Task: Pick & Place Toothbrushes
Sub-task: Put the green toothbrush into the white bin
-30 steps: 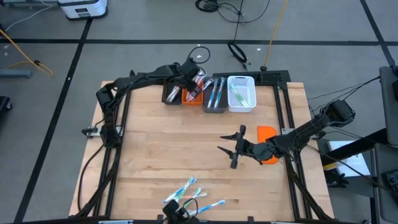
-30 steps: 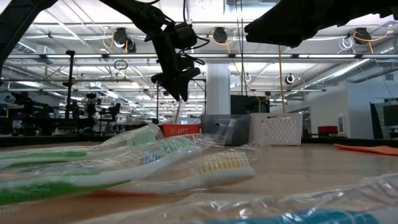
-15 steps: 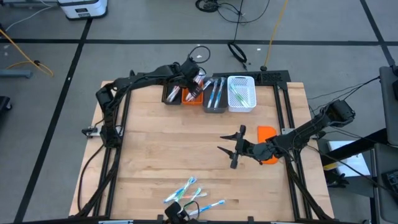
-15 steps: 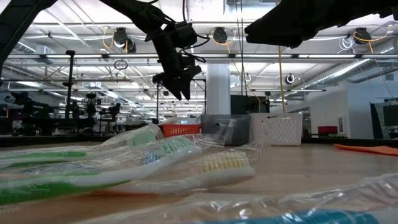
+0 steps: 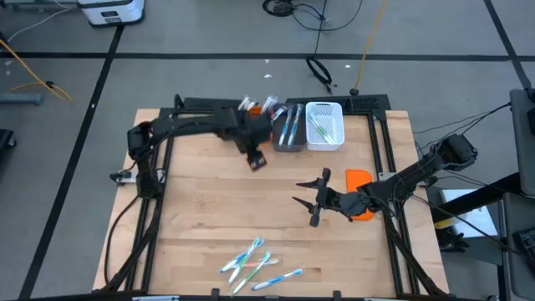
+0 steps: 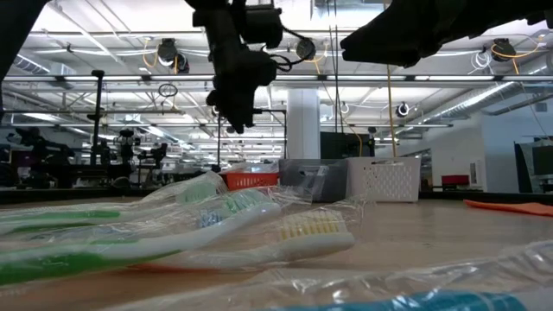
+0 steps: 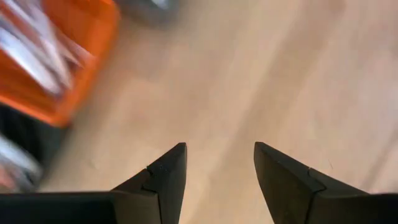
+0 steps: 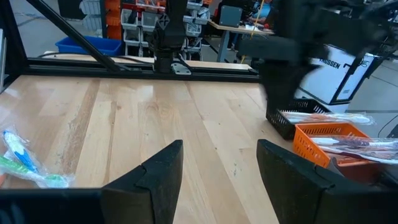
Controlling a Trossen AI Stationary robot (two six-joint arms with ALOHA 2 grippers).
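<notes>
Several wrapped toothbrushes [image 5: 255, 261] lie flat on the wooden table near its front edge; they fill the low view's foreground [image 6: 216, 225] and show far off in the right wrist view [image 8: 15, 162]. My left gripper [image 5: 256, 160] hangs open and empty over bare wood [image 7: 217, 168], just on the near side of the row of bins, fingers pointing steeply down. My right gripper [image 5: 311, 199] stands open and empty [image 8: 217, 168] above the table's right half, pointing about level toward the left.
At the far edge stands a row of bins: black [image 8: 289, 121], orange [image 7: 68, 68] with toothbrushes in it, grey [image 5: 289, 132] and white [image 5: 324, 125]. A flat orange block [image 5: 359, 178] lies beside my right arm. Bare wood lies between the bins and the toothbrush pile.
My left gripper has swung from above the orange bin toward the near edge, tipping more steeply down, over bare wood. My right arm has kept still.
</notes>
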